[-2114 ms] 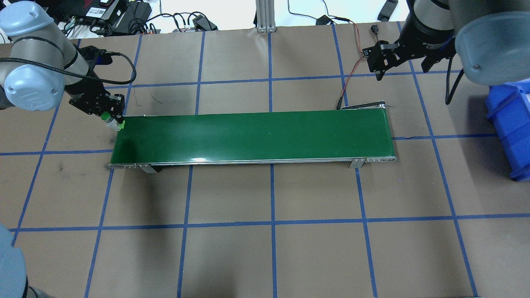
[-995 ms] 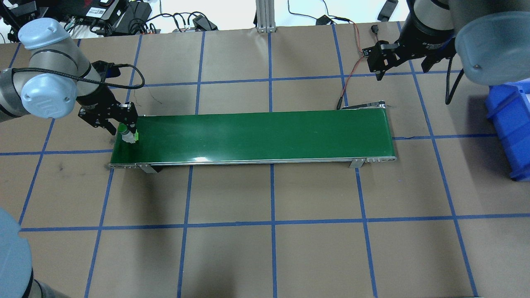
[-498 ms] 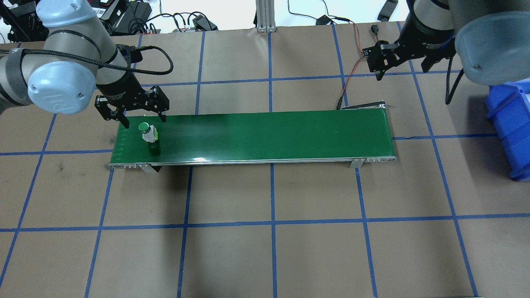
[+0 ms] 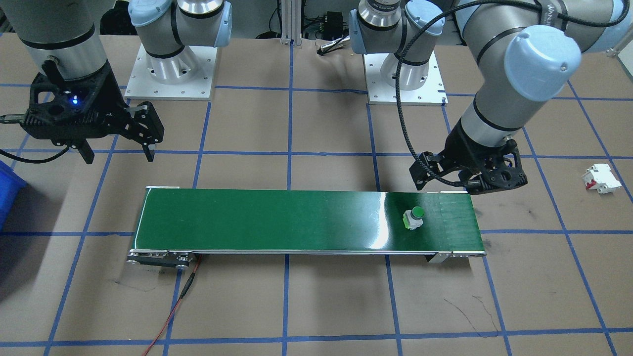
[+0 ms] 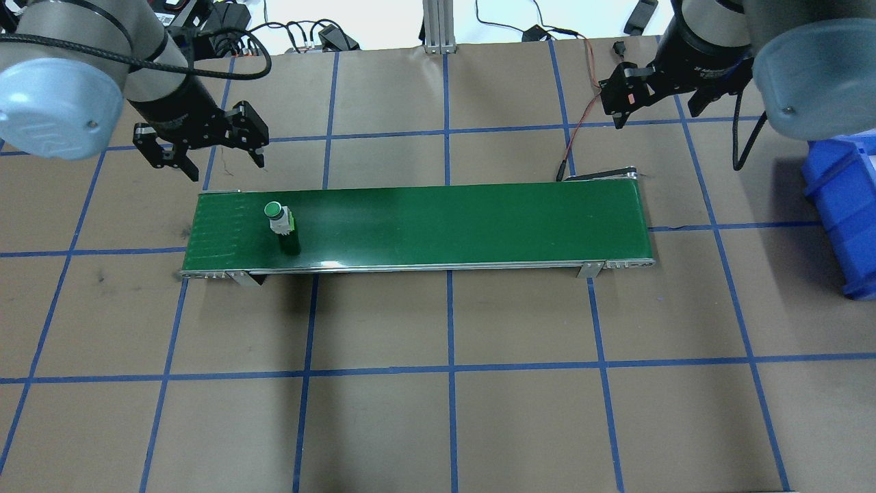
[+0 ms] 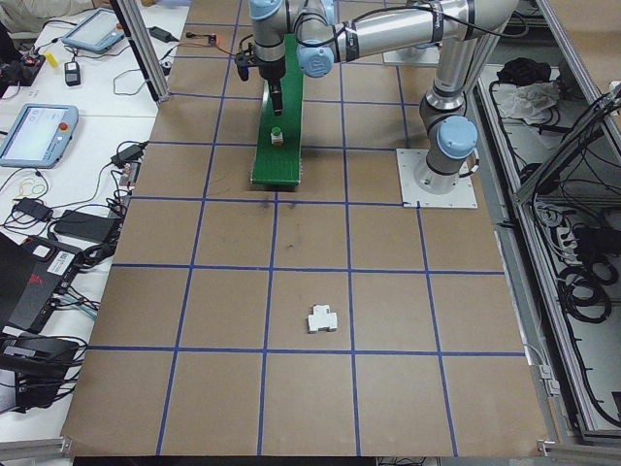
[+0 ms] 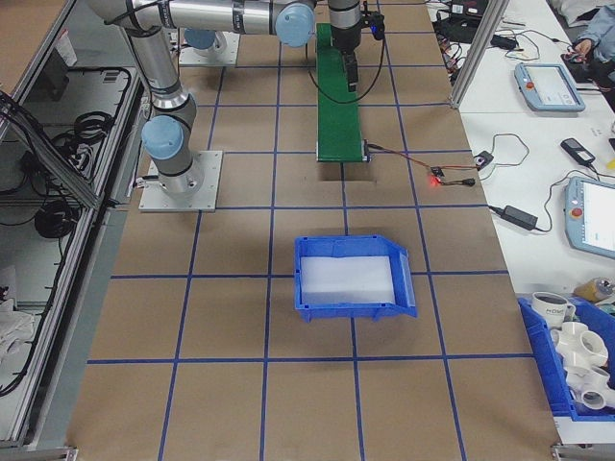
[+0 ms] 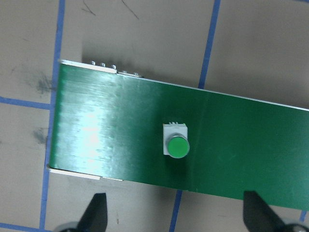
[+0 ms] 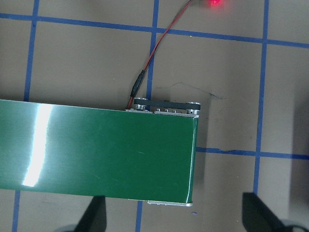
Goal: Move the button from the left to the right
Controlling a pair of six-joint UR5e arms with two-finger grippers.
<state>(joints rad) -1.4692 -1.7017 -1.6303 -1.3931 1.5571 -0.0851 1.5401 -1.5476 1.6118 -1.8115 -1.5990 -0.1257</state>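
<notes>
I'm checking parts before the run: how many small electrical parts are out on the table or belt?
2. The green-capped button stands on the green conveyor belt near its end by the left hand. A white breaker block lies on the table beyond that end. Nothing else shows; the blue bin looks empty.

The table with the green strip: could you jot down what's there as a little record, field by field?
button: small, green-capped, standing upright on the belt near its left end
belt: long green conveyor across the table
left gripper: open, beside the belt's left end, holding nothing
right gripper: open, near the belt's other end, empty
white breaker block: on the table, off the belt
blue bin: on the table past the belt's right end
</notes>
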